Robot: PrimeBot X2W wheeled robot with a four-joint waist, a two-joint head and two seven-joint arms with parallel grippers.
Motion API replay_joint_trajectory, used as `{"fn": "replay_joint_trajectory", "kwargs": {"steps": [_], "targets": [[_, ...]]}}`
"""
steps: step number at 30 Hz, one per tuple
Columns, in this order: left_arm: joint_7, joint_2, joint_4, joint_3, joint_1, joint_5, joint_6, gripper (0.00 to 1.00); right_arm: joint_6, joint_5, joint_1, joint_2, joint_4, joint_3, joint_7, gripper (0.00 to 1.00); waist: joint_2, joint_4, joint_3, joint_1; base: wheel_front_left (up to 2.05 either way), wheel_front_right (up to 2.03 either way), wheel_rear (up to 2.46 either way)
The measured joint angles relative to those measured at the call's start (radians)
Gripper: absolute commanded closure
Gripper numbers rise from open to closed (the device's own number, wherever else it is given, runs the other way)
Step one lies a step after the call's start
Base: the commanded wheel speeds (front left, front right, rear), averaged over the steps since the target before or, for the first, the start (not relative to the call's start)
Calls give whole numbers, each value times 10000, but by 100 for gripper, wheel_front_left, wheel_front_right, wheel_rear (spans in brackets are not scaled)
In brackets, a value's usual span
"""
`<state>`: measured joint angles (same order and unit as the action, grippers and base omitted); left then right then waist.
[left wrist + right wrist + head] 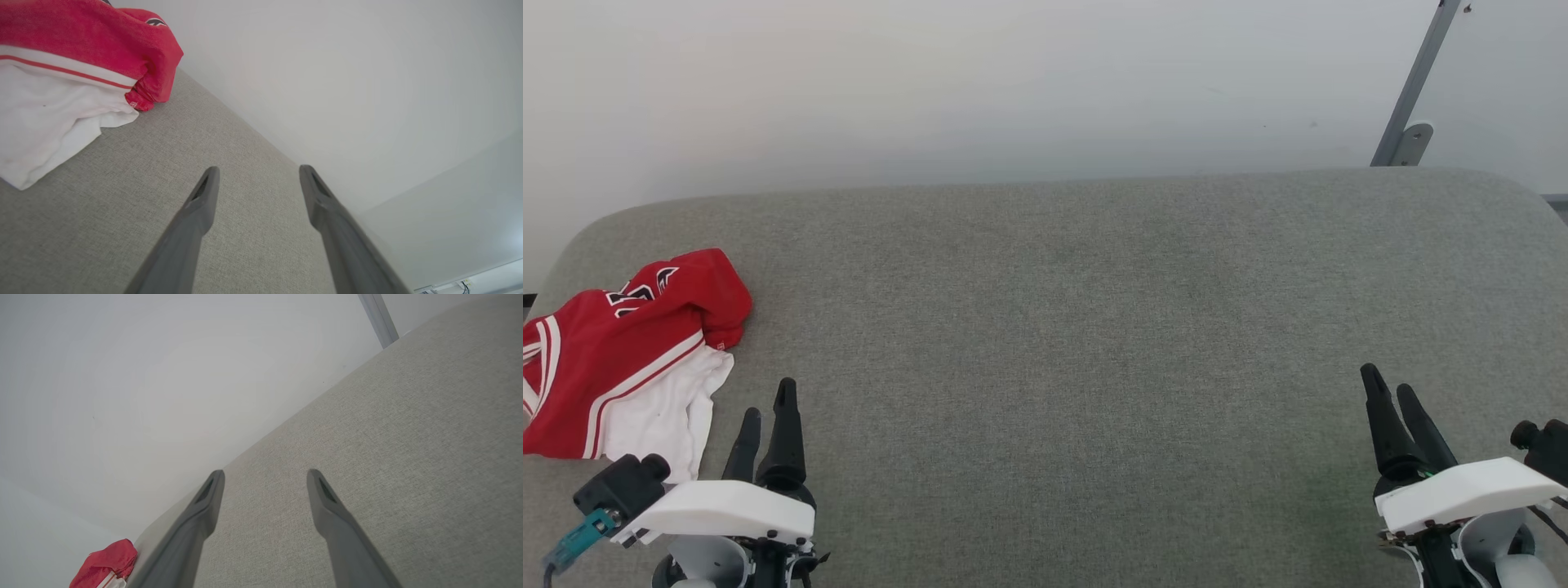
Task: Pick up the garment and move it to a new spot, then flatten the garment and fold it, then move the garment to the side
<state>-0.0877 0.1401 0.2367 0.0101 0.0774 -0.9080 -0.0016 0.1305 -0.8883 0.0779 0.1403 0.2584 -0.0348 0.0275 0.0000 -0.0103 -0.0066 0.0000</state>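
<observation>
The garment (629, 359), a red jersey with white sleeve and striped trim, lies crumpled at the far left of the grey padded table (1062, 327). My left gripper (768, 404) hovers open just right of its white sleeve, not touching it. In the left wrist view the garment (69, 73) sits at the upper left, beyond my open left gripper (257, 173). My right gripper (1388, 384) stands open at the lower right, far from the cloth. The right wrist view has the open right gripper (265, 475) over bare fabric and a bit of the garment (108, 561) at the lower left.
A pale wall runs behind the table's far edge. A grey metal strut (1417, 86) leans against it at the upper right. The table's wide middle and right are bare grey fabric.
</observation>
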Motion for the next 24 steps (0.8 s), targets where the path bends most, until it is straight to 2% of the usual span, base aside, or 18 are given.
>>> {"fn": "replay_joint_trajectory", "kwargs": {"steps": [24], "targets": [[-650, -125, 13, -127, 18, 2738, -261, 0, 0, 2257, 108, 291, -228, 222, 562, 0, 0, -24, -29, 0, 0, 0, 0]]}}
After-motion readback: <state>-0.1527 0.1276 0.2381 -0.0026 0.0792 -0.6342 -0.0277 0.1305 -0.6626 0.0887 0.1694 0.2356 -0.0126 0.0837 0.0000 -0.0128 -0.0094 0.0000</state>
